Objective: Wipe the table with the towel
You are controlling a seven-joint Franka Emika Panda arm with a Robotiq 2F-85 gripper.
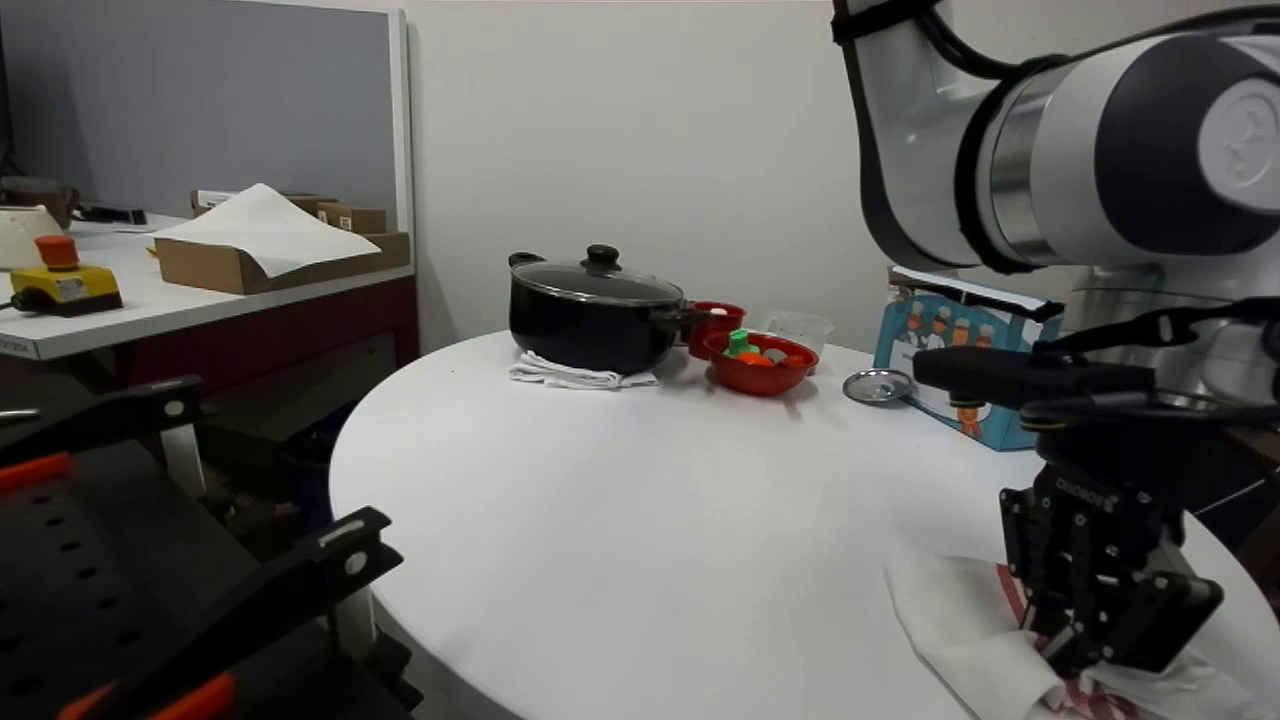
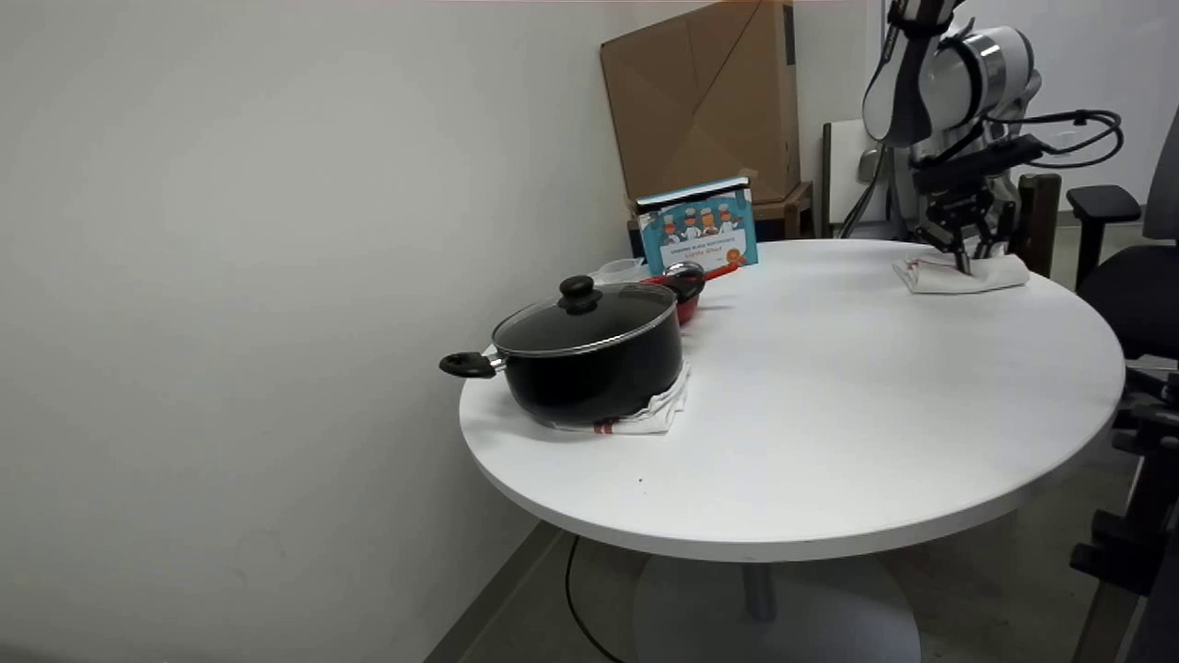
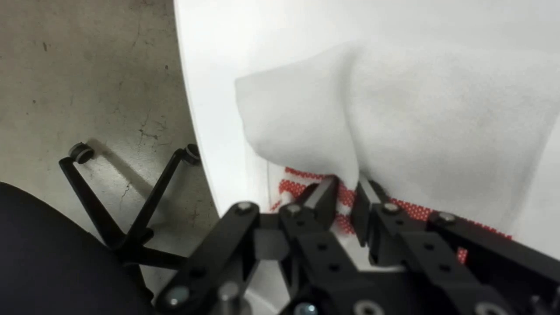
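The end effector (image 3: pixel 344 199) pinches a fold of the red-striped towel (image 3: pixel 420 105), the rest lying spread on the surface (image 1: pixel 620 500) around its fingertips, presumably so a sideways sweep drags broad cloth along for wiping.

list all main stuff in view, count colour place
table: one, white, centre
towel: one, white, red-striped, on table
cloth: one, white and red, on table
pot: one, black, on cloth
bowl: one, red, beside pot
cup: one, red, beside bowl
tub: one, clear, behind bowl
box: one, blue, on table
carton: one, brown, behind box
desk: one, white, near table
chair: one, black, beside table
arm: one, mostly white, over table
jaws: one pair, black, closed on towel
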